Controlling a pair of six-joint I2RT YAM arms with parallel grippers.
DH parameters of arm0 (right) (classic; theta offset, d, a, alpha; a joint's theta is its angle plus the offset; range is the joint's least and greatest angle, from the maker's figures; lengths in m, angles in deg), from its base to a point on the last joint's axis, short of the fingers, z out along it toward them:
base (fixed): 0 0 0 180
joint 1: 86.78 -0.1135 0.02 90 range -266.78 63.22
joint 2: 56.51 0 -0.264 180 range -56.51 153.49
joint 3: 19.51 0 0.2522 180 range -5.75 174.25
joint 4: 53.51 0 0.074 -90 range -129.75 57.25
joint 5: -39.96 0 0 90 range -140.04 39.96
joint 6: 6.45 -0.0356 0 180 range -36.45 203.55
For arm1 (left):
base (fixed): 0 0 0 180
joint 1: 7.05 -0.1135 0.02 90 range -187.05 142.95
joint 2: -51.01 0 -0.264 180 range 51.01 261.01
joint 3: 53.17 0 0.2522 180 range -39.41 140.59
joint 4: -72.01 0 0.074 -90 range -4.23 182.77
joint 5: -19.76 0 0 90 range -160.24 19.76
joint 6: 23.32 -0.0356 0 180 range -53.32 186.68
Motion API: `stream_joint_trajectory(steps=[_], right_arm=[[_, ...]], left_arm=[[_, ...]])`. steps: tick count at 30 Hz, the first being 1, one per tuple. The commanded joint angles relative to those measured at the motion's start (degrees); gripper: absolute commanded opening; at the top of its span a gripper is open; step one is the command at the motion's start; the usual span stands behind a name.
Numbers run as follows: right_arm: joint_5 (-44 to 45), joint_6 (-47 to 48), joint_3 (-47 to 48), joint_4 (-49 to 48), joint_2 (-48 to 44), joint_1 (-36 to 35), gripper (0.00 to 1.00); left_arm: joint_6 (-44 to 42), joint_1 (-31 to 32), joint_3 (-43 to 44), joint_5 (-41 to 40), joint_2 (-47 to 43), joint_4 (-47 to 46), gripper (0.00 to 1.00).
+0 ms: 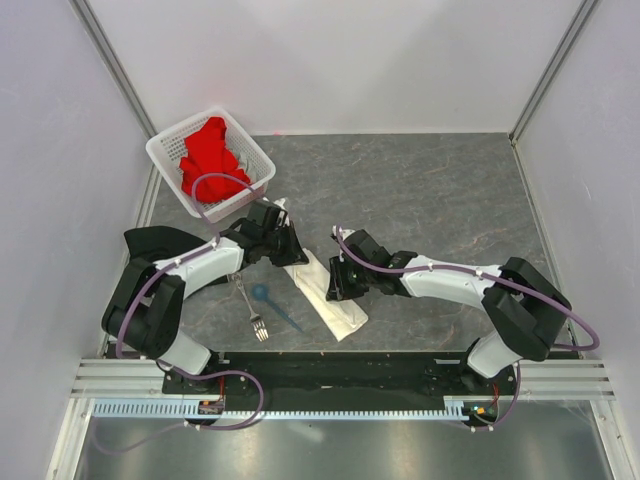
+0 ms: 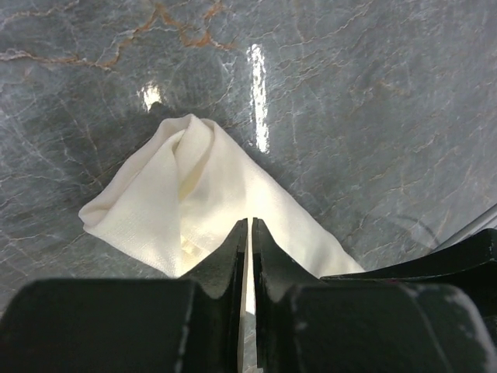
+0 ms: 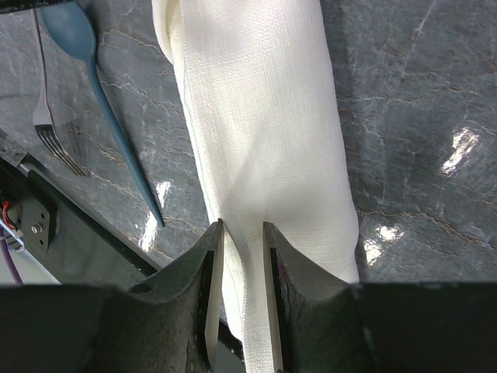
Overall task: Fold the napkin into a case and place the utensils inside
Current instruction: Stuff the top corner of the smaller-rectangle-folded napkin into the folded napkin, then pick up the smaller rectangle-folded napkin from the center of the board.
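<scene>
The cream-white napkin (image 1: 327, 292) lies on the table as a narrow layered strip, running from upper left to lower right between the arms. My left gripper (image 1: 288, 246) is at its upper end, with the jaws shut and empty just above the cloth (image 2: 194, 186). My right gripper (image 1: 336, 280) is near the strip's lower end, with the jaws part open over a raised fold of the cloth (image 3: 264, 116). The silver fork (image 1: 251, 309) and the blue spoon (image 1: 266, 296) lie side by side on the table just left of the strip. Both also show in the right wrist view, the fork (image 3: 43, 116) and the spoon (image 3: 116, 132).
A white perforated basket (image 1: 165, 150) holding a bright red cloth (image 1: 212, 155) stands at the back left, just behind my left arm. The black base rail (image 1: 340, 370) runs along the near edge, close to the strip's lower end. White walls enclose the table.
</scene>
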Motion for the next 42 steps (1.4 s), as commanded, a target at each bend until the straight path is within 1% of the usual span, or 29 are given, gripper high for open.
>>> stream_joint_trajectory(steps=[1,5,8,12,19,21,24,28,33,39,42], right_arm=[[0.11,0.39,-0.17,-0.97,1.21,-0.23,0.34],[-0.50,-0.75,-3.67,-3.51,1.65,-0.84,0.34],[-1.47,-2.33,-5.62,-6.32,2.87,-1.98,0.34],[-0.68,-2.86,-5.80,-6.86,3.93,-3.22,0.33],[5.99,3.46,1.66,3.49,0.42,-4.01,0.34],[6.35,5.83,3.16,4.65,0.07,-4.01,0.36],[6.44,8.56,6.50,6.23,0.85,-4.10,0.45],[7.14,11.46,11.41,6.94,4.71,-4.10,0.55],[7.14,13.05,15.64,7.73,10.07,-5.24,0.60],[9.78,12.96,16.18,8.60,12.46,-8.49,0.63],[14.07,11.82,16.96,10.26,12.81,-10.33,0.63]], left_arm=[[-1.84,-0.26,-0.68,-2.08,1.61,0.66,0.10],[-3.24,-0.35,-1.21,-6.02,3.28,1.09,0.10],[-4.21,-0.53,-0.24,-7.34,5.13,1.71,0.09],[-4.92,-0.53,-0.07,-8.23,6.62,1.71,0.07],[-5.01,-0.53,-0.51,-6.92,3.38,0.83,0.06],[-4.92,-0.53,-0.42,-6.56,2.85,0.57,0.06],[-5.09,-0.53,-0.51,-6.56,2.49,0.57,0.06],[-4.83,-0.53,-0.77,-5.95,3.11,-0.22,0.06],[-4.39,-0.44,-1.21,-5.42,3.55,-0.84,0.06],[-4.48,-0.52,-1.03,-5.33,2.93,-1.01,0.06],[-4.13,-0.61,-1.03,-5.24,3.28,-1.10,0.06]])
